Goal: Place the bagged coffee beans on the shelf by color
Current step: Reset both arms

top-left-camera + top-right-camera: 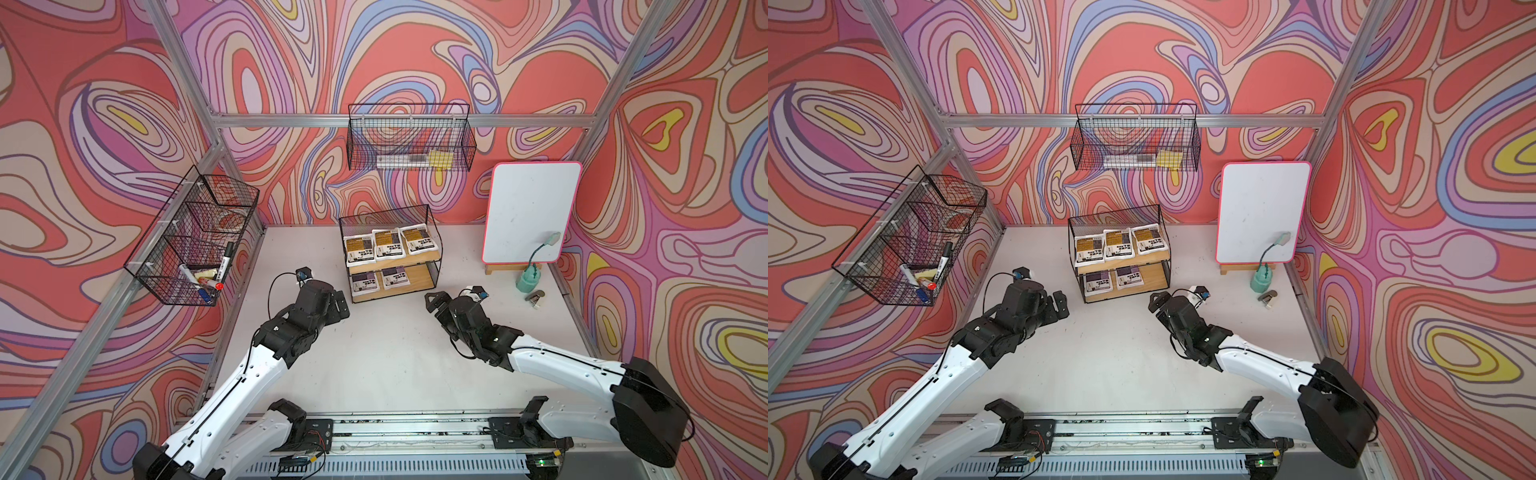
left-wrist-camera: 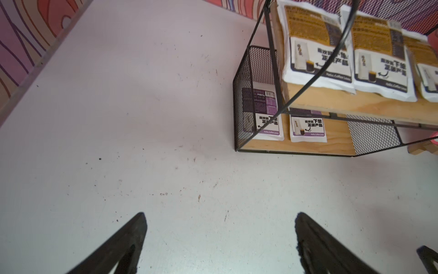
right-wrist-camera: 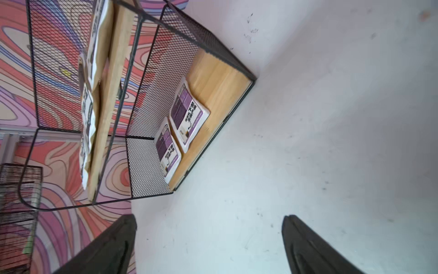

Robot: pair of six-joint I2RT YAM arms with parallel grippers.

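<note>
bagged coffee beans (image 1: pixel 387 244) all lie on the shelf (image 1: pixel 419 275), with both end effectors empty in front of it.
three orange-brown pouches (image 1: pixel 1116 244) lie side by side across the upper board, and two purple pouches (image 1: pixel 1098 284) lie side by side on the lower board, on the end nearer the left end effector (image 2: pixel 219 217). the end of that board nearer the right end effector (image 3: pixel 209 219) is bare wood. the shelf stands on the surface (image 1: pixel 386 353), beyond and between the two end effectors. the left end effector has its jaws spread apart with only bare surface between them, and the shelf's nearest front corner is close ahead. the right end effector also has its jaws wide apart and holds nothing. it is low over the surface, with the other front corner of the shelf ahead. its wrist view shows the purple pair flat on the lower board, close to the mesh back.
</note>
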